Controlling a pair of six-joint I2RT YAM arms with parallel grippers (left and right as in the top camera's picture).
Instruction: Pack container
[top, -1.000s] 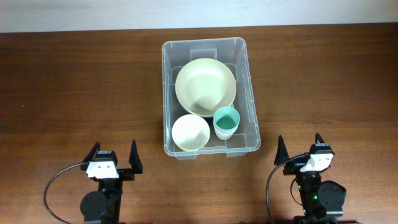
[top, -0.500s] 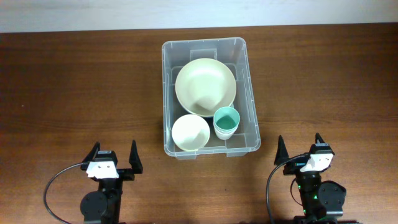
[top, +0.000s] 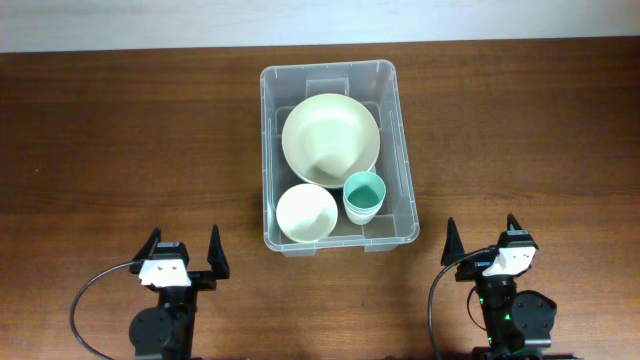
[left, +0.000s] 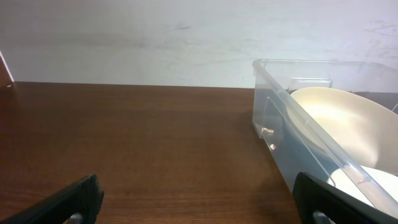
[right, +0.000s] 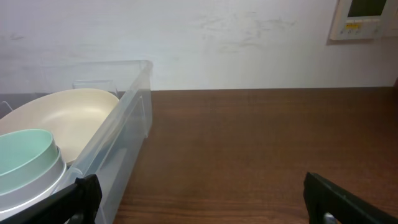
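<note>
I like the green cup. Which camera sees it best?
Overhead: the whole green cup shows, standing in the container. The right wrist view cuts it off at the edge; the left wrist view misses it.

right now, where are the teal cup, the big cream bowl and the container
teal cup (top: 364, 189), overhead view, inside its mouth
big cream bowl (top: 330, 140), overhead view, middle of its hollow
container (top: 328, 67), overhead view, its far rim

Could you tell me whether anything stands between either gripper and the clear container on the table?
Nothing visible does. Only bare table lies between the open left gripper, the open right gripper and the container. The large bowl, small bowl and green cup sit inside it, not in either path.
</note>
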